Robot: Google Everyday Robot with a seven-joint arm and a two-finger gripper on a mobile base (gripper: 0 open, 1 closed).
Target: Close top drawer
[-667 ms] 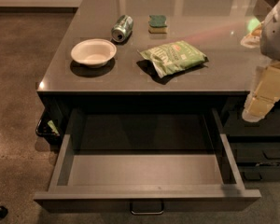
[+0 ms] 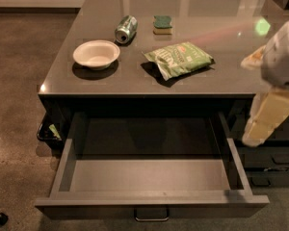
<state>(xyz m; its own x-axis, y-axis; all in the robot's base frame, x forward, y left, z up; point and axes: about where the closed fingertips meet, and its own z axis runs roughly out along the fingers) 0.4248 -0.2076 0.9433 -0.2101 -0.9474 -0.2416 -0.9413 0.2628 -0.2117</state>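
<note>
The top drawer [image 2: 149, 177] is pulled far out of the dark-grey cabinet, and its plain grey inside is empty. Its flat front [image 2: 86, 210] faces the bottom of the view, with a small metal loop handle [image 2: 151, 215] at centre. My gripper [image 2: 253, 137] hangs from the white arm at the right. Its cream-coloured fingers point down, just outside the drawer's right side wall [image 2: 238, 165], level with the cabinet front. It touches nothing that I can see.
On the countertop [image 2: 221, 76] are a white bowl [image 2: 96, 54], a lying can [image 2: 126, 29], a green sponge [image 2: 162, 24] and a green chip bag [image 2: 179, 57]. Two slimmer drawer fronts [image 2: 282, 159] are at the lower right. A dark object [image 2: 48, 131] sits by the cabinet's left.
The arm and gripper have come down and slightly left, beside the drawer's right wall. The drawer has not moved.
</note>
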